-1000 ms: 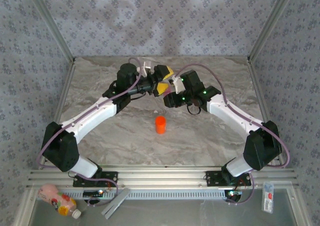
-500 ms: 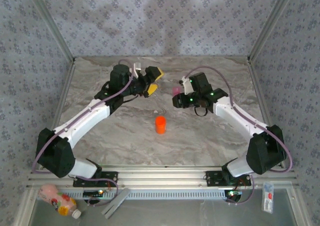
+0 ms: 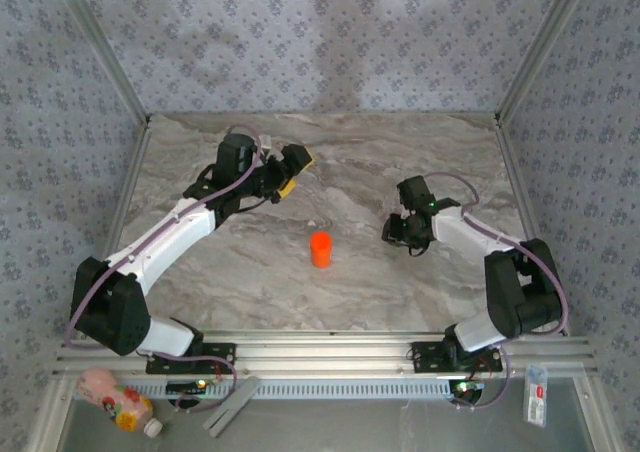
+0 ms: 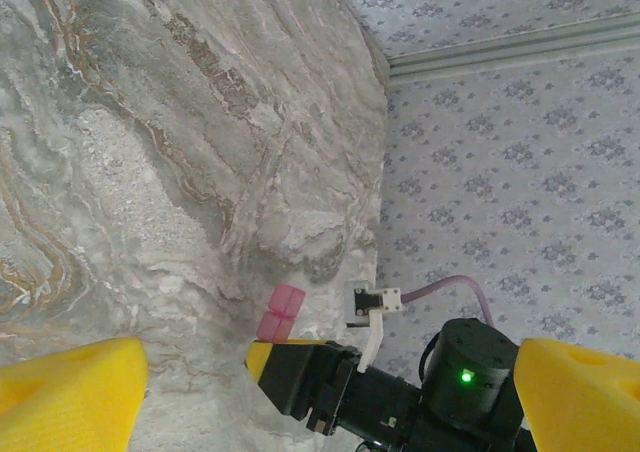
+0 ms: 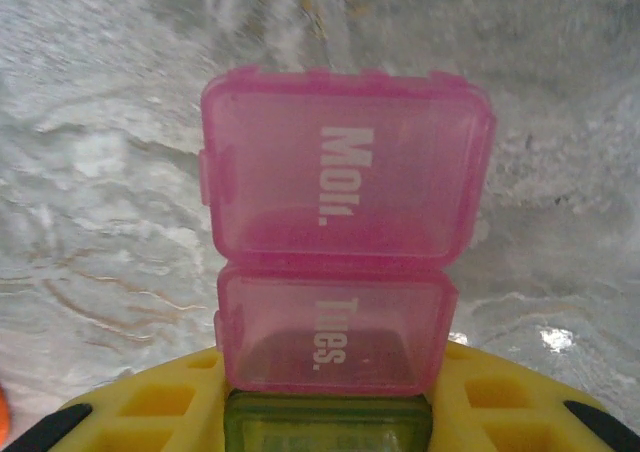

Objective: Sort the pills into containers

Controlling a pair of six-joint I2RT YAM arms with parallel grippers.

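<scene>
Noting left gripper [image 3: 292,170] over the tabletop just left of centre, toward the back [image 3: 400,282], spread wide and holding nothing. Confirming the open gap between its yellow pads [image 4: 70,387] in the left wrist view.

Logging small orange bottle [image 3: 320,249] standing upright near centre, well apart from both grippers.

Moving right: recording right gripper [image 3: 392,234] low over the tabletop, partly open. Pinching the pill case [image 5: 345,222] by its green compartment [image 5: 328,424], leaving two pink compartments, marked Mon. and Tues., sticking out past the fingertips. Spotting the same pink end in the left wrist view; not able to tell whether touching the tabletop or just above it. Reading both pink lids as closed.

Judging the case as very light, made of thin, stiff, smooth plastic, and likely slippery. Expecting it to pivot or pop out under a hard squeeze. Judging the best hold as across the flat sides of one end compartment, keeping the lid edges free for opening. Judging the bottle as light too, tipping easily if nudged.
</scene>
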